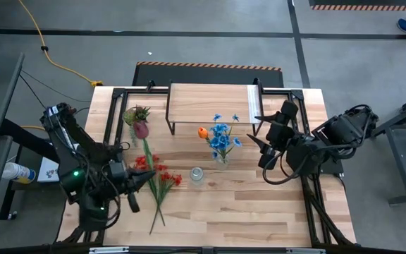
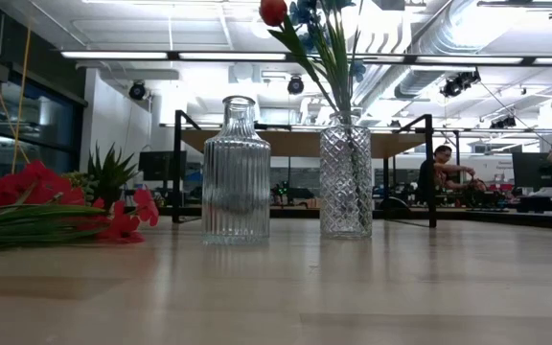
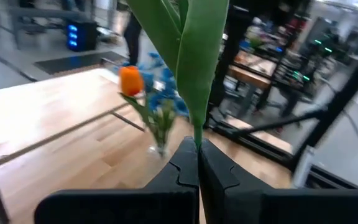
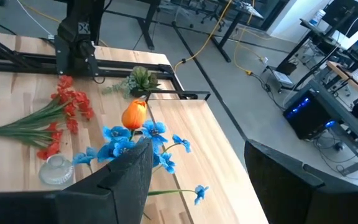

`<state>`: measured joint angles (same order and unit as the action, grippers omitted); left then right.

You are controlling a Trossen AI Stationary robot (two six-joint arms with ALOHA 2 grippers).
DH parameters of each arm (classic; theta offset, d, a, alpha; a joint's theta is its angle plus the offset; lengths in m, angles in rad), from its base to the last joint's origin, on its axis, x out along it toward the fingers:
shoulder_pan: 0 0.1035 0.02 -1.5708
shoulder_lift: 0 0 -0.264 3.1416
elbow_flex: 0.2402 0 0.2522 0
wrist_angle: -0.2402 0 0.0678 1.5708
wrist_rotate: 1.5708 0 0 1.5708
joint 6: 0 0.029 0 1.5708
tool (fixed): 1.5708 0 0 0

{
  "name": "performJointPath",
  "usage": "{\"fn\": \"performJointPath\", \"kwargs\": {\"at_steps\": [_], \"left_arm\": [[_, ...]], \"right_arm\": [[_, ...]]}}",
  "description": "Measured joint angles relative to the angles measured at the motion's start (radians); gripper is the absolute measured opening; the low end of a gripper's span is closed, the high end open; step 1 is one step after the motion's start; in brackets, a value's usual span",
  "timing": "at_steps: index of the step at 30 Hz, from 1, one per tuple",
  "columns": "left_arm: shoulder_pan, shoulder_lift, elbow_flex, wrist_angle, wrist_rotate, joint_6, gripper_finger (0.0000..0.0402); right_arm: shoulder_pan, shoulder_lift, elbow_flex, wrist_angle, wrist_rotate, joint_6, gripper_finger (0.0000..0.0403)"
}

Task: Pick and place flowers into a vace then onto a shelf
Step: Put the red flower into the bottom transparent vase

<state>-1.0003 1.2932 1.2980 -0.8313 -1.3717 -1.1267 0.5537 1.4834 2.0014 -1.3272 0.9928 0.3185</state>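
Maroon tulip [image 1: 142, 129]: light, floppy, slick stem; my left pincer [image 3: 197, 163] clenched on its leaves; right pincer [image 4: 194, 168] released at three o'clock.

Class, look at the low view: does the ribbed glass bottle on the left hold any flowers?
No. The ribbed bottle stands empty, while the stems rise only from the diamond-cut vase beside it.

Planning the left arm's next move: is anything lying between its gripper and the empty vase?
Yes. The red blooms lie flat between the left gripper, shut on a green stem, and the empty vase; lifting over them should clear.
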Motion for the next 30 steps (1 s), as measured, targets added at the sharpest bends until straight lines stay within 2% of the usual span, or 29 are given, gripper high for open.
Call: {"fn": "performJointPath", "kwargs": {"at_steps": [4, 8, 10, 12, 15, 23, 26, 30], "left_arm": [[-0.011, -0.017, 0.000, 0.164, 0.059, 0.207, 0.0030], [-0.007, -0.034, 0.000, 0.420, 0.164, 0.536, 0.0030], [0.008, -0.041, 0.001, 0.571, 0.238, 0.738, 0.0030], [0.041, -0.042, 0.001, 0.706, 0.356, 0.913, 0.0030], [0.094, -0.046, 0.001, 0.822, 0.496, 1.076, 0.0030], [0.253, -0.068, -0.047, 0.875, 0.822, 1.123, 0.0030], [0.321, -0.084, -0.128, 0.976, 0.957, 1.123, 0.0030], [0.394, -0.119, -0.297, 1.257, 1.113, 1.099, 0.0030]], "right_arm": [[0.000, 0.000, 0.000, 0.000, 0.002, -0.013, 0.0245], [0.000, 0.000, 0.000, 0.000, 0.005, -0.013, 0.0245], [0.000, 0.000, 0.000, 0.000, 0.005, -0.012, 0.0245], [0.000, 0.000, 0.000, 0.001, 0.004, -0.009, 0.0245], [0.000, 0.000, 0.000, 0.007, -0.009, -0.005, 0.0245], [0.001, 0.000, 0.000, 0.013, -0.108, 0.027, 0.0245], [0.001, 0.000, 0.000, 0.013, -0.145, 0.043, 0.0245], [0.001, 0.000, 0.000, 0.012, -0.179, 0.044, 0.0245]]}}
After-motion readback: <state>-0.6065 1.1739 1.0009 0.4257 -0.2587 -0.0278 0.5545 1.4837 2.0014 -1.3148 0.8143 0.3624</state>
